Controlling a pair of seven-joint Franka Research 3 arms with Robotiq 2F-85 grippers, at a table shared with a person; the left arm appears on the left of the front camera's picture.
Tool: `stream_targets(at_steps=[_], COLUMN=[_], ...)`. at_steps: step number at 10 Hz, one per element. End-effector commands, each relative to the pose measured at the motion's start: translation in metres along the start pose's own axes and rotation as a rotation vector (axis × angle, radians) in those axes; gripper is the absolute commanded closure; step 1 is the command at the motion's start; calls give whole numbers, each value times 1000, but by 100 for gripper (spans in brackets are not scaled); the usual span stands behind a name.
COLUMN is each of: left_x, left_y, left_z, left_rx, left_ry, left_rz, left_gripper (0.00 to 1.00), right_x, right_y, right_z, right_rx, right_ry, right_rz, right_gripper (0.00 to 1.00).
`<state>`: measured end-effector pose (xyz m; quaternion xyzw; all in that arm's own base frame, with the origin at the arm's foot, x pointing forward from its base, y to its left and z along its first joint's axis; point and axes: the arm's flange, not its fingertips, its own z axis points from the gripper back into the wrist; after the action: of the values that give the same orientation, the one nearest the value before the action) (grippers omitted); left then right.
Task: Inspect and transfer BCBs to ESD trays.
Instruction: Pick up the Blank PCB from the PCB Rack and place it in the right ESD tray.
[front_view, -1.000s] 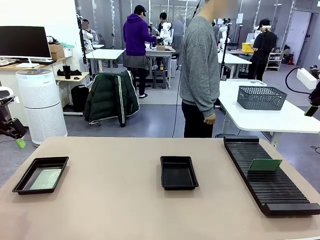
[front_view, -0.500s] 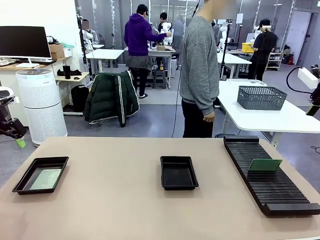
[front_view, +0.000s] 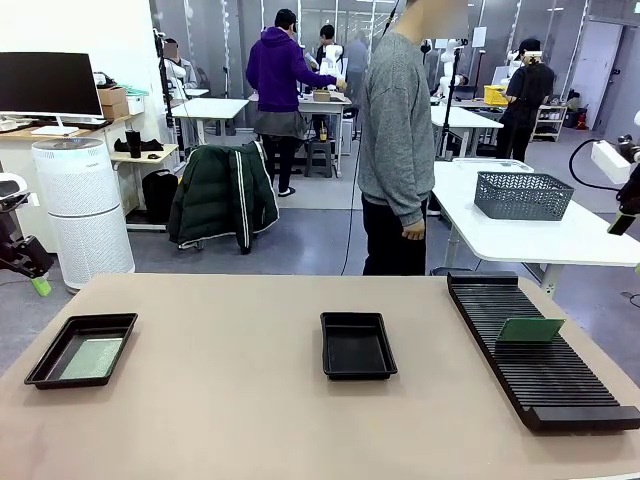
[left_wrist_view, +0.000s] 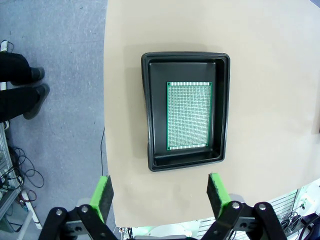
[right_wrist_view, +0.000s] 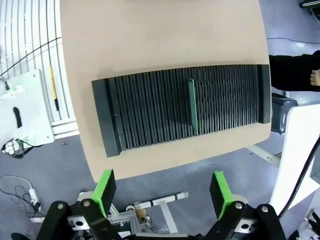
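Tabletop: tan, matt, smooth tabletop (front_view: 230, 420), lying under both sets of jaws.
Rack: long black ribbed slotted plastic rack (right_wrist_view: 150, 115), straight below the right jaws.
Trays: shallow black plastic tray with a sloped rim (left_wrist_view: 150, 100), centred below the left jaws; its empty twin (front_view: 359, 374) is well apart from both.
Boards: thin green speckled circuit board (left_wrist_view: 189, 115) lies flat in the tray under the left jaws; a second board (right_wrist_view: 192, 107) stands on edge in a slot below the right jaws.
Jaws: both pairs wide apart, empty.
Step, judged: fetch the upright board. Set the pads square on its flat faces and lift straight along the slot, clear of the ribs.
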<state>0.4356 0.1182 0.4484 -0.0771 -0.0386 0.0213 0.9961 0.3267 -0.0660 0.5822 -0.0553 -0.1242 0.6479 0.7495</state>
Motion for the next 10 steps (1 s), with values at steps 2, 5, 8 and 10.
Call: stream_targets(at_steps=[2, 5, 8, 10], left_x=[0, 0, 0, 0], left_y=[1, 1, 1, 1], left_z=[-3, -3, -3, -3], left_rx=[-2, -2, -2, -2], left_ry=[-14, -14, -14, -14], left_rz=[-5, -5, -5, -5], left_gripper=[0, 0, 0, 0], right_x=[-1, -2, 0, -4], right_y=[-1, -1, -11, -21], right_z=[-44, -84, -120, -141], right_rx=[-32, -66, -66, -69], right_ry=[-4, 21, 56, 69], right_rz=[25, 74, 130, 144], right_gripper=[0, 0, 0, 0])
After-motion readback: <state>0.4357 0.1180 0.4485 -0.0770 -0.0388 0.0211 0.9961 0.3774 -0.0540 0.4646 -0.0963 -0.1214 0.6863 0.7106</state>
